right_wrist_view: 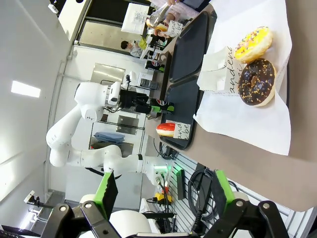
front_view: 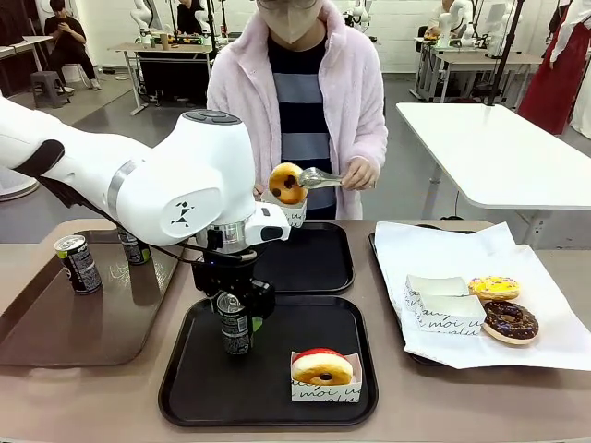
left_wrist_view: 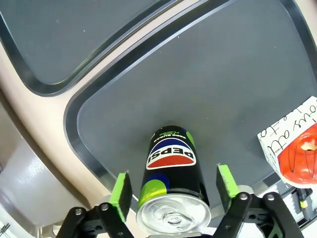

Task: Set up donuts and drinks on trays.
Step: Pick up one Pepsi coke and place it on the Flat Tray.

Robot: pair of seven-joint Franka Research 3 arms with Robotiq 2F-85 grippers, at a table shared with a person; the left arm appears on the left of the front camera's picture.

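A slim dark can (left_wrist_view: 171, 158) stands upright on the near black tray (front_view: 185, 388), right between the jaws of the left gripper (left_wrist_view: 173, 193). The jaws are apart. Each green pad (left_wrist_view: 121, 193) sits just beside the can's wall with a sliver of tray showing on either side, so nothing is clamped.

On the same tray, toward its front right corner, a sleeved donut (front_view: 323, 369) sits near the can without touching it. The far black tray (front_view: 314, 263) lies just behind.

Across the surface, a person's hand (front_view: 358, 173) holds tongs (front_view: 319, 177) gripping another donut (front_view: 286, 183). A second can (front_view: 78, 264) and a third can (front_view: 134, 247) stand on the brown tray (front_view: 55, 332) at left.

The right gripper (right_wrist_view: 165, 191) looks in from beside the surface, its jaws apart with nothing between them.
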